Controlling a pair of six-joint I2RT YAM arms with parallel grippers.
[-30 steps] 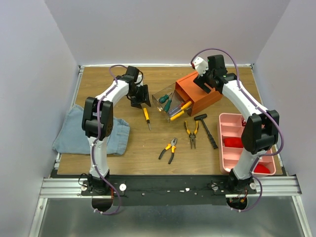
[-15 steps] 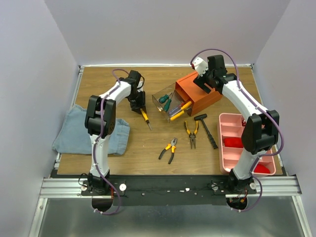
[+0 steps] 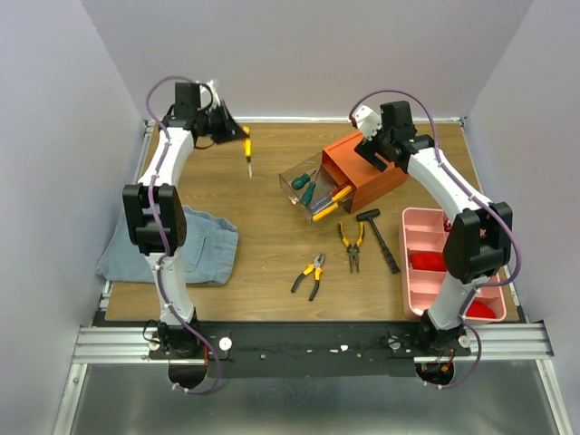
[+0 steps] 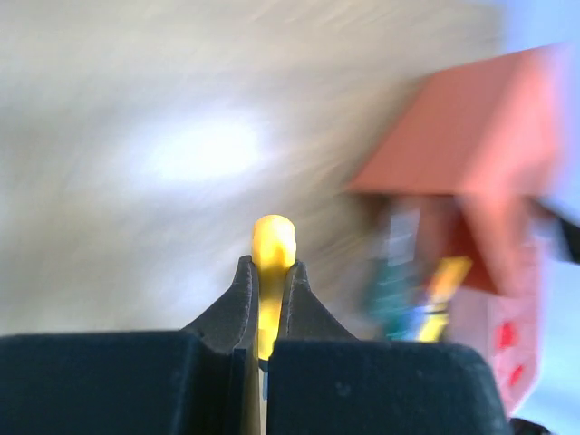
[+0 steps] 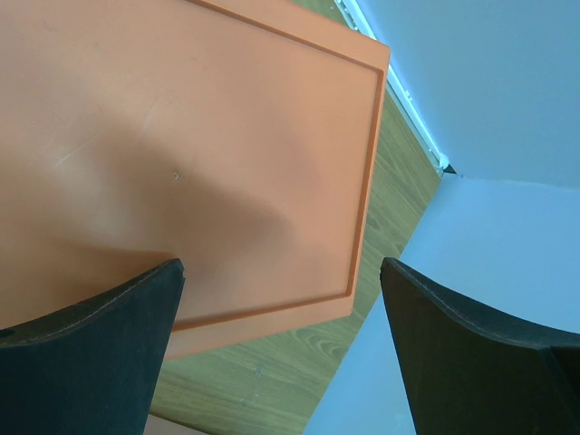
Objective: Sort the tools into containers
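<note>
My left gripper (image 3: 233, 134) is shut on a yellow-handled screwdriver (image 3: 246, 145) and holds it in the air over the back left of the table, shaft pointing down. In the blurred left wrist view the yellow handle (image 4: 273, 237) sticks out between the closed fingers (image 4: 295, 299). The orange cabinet (image 3: 364, 169) stands at the back centre with one clear drawer (image 3: 306, 192) pulled out, screwdrivers lying in it. Two pliers (image 3: 310, 274) (image 3: 352, 245) and a black hammer (image 3: 381, 238) lie on the table. My right gripper (image 5: 281, 272) hangs open over the cabinet's top (image 5: 181, 136).
A blue cloth (image 3: 168, 243) lies at the left edge beside the left arm. A pink divided tray (image 3: 419, 263) with red pieces sits at the front right. Grey walls close in the table on three sides.
My left gripper has shut on the yellow screwdriver that lay left of the drawer and lifted it up and back to the left. The right arm has not moved.
</note>
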